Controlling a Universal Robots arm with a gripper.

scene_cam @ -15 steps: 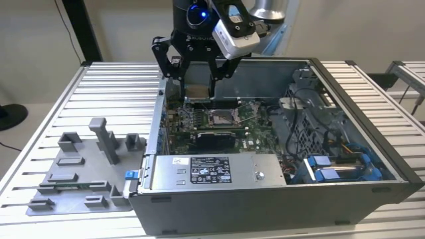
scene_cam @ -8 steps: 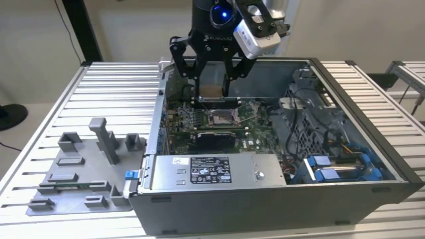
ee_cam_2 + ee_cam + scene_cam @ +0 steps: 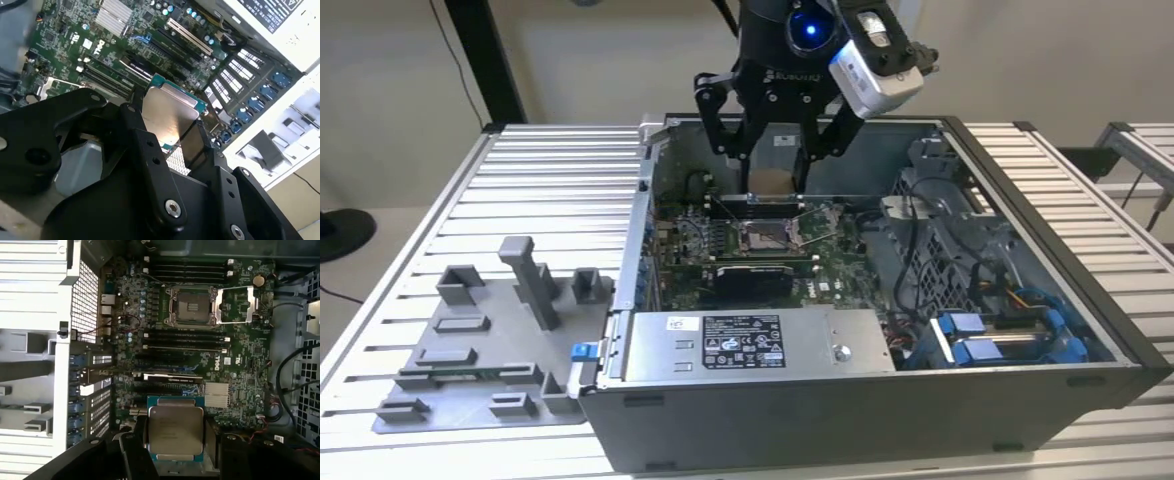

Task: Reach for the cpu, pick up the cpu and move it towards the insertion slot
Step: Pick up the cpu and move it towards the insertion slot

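Observation:
The cpu [image 3: 176, 431], a flat square chip with a silvery top and green-tan edges, is held in my gripper [image 3: 175, 435], whose black fingers [image 3: 136, 440] are shut on its two sides. In the second wrist view the cpu [image 3: 167, 117] hangs tilted above the green motherboard [image 3: 65, 35]. From the exterior view, the gripper [image 3: 771, 180] with the cpu [image 3: 770, 181] hovers inside the open computer case, just behind and above the insertion slot [image 3: 767, 236]. The insertion slot [image 3: 194, 306] has a shiny metal frame, a dark centre and its lid swung open beside it.
The open computer case [image 3: 1067, 250] stands on a slatted metal table [image 3: 534, 180]. A grey fixture plate with blocks [image 3: 494, 340] lies at the exterior view's left. Cables and a blue drive bay [image 3: 1001, 335] fill the case's right side; a power supply [image 3: 747, 345] sits at its front.

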